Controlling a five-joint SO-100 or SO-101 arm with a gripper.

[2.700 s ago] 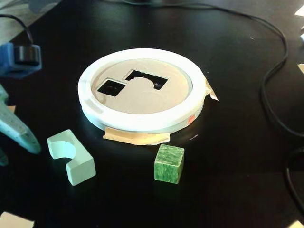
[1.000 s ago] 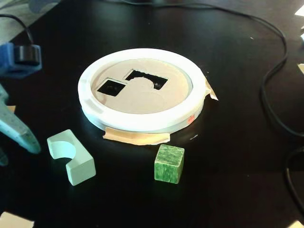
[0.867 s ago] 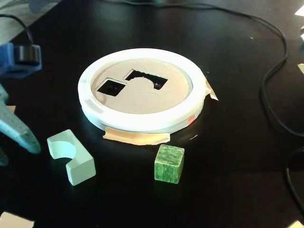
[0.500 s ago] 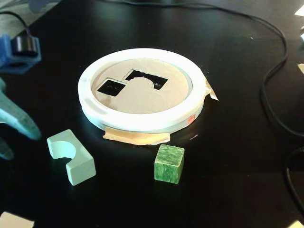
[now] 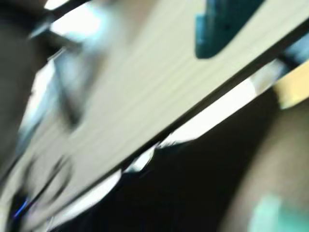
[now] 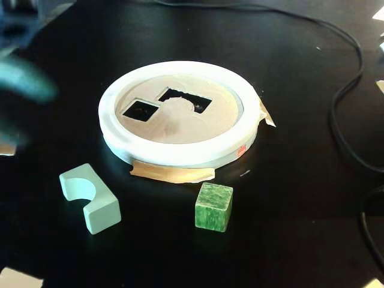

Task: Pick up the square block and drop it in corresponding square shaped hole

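A dark green square block (image 6: 213,206) stands on the black table in the fixed view, just in front of the round white sorter (image 6: 180,153). The sorter's tan top has a square hole (image 6: 140,110) and an arch-shaped hole (image 6: 186,99). A blurred teal shape at the far left of the fixed view is my gripper (image 6: 24,81), well away from the block; its jaws are too smeared to read. The wrist view is heavily motion-blurred and shows a teal part (image 5: 224,26) over a pale surface. The block does not show there.
A pale green arch block (image 6: 90,198) lies front left of the sorter. Tan tape (image 6: 171,173) holds the sorter's front edge down. Black cables (image 6: 345,108) run along the right side of the table. Paper scraps lie at the table's corners.
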